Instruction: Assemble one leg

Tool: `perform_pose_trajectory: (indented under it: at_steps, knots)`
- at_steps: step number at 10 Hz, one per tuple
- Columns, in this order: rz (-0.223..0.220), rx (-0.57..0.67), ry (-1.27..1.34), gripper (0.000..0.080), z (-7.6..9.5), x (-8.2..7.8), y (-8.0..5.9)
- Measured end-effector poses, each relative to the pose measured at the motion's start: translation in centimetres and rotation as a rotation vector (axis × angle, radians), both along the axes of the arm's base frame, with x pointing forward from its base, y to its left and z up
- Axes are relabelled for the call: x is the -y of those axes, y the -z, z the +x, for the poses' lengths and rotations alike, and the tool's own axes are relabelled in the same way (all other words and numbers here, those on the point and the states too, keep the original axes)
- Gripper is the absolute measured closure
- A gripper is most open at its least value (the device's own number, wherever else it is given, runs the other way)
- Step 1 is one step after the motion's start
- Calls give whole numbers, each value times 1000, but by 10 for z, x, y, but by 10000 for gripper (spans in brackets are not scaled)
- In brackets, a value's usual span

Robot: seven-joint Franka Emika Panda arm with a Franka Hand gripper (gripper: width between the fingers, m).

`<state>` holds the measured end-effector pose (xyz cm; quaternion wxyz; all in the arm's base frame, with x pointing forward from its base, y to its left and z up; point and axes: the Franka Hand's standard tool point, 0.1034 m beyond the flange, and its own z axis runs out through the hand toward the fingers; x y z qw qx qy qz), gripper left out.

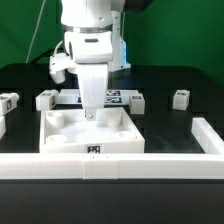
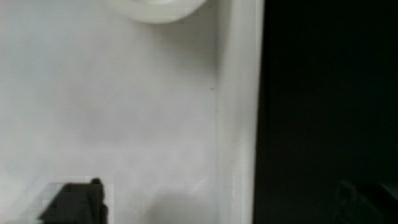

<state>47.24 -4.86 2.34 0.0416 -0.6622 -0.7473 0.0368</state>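
The large white square panel (image 1: pixel 62 138) lies at the table's front, a marker tag on its near wall. My gripper (image 1: pixel 92 114) hangs straight down over the panel's far middle, fingertips just above its floor. In the wrist view the gripper (image 2: pixel 222 205) is open and empty, one fingertip (image 2: pixel 75 203) over the white panel (image 2: pixel 125 110) and the other over the black table. A round corner socket (image 2: pixel 164 8) shows ahead. Small white legs with tags lie behind the panel: one (image 1: pixel 45 99) at the exterior view's left, one (image 1: pixel 137 101) right of the arm, one (image 1: pixel 181 98) farther right.
The marker board (image 1: pixel 112 96) lies behind the arm. Another leg (image 1: pixel 8 101) sits at the exterior view's far left. A white rail (image 1: pixel 120 166) runs along the front edge and turns up the right side (image 1: pixel 208 135).
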Motion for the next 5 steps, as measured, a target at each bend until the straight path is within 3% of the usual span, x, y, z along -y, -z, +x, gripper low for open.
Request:
perform_pose_trajectory:
  at_steps: [2,3,4,5]
  knots:
    - [-2,-3,21,150,-1,0,1]
    - [-2,-3,21,247,-1,0,1]
    - [-2,-3,21,247,-1,0,1]
    - [-2,-3,21,429,-1,0,1]
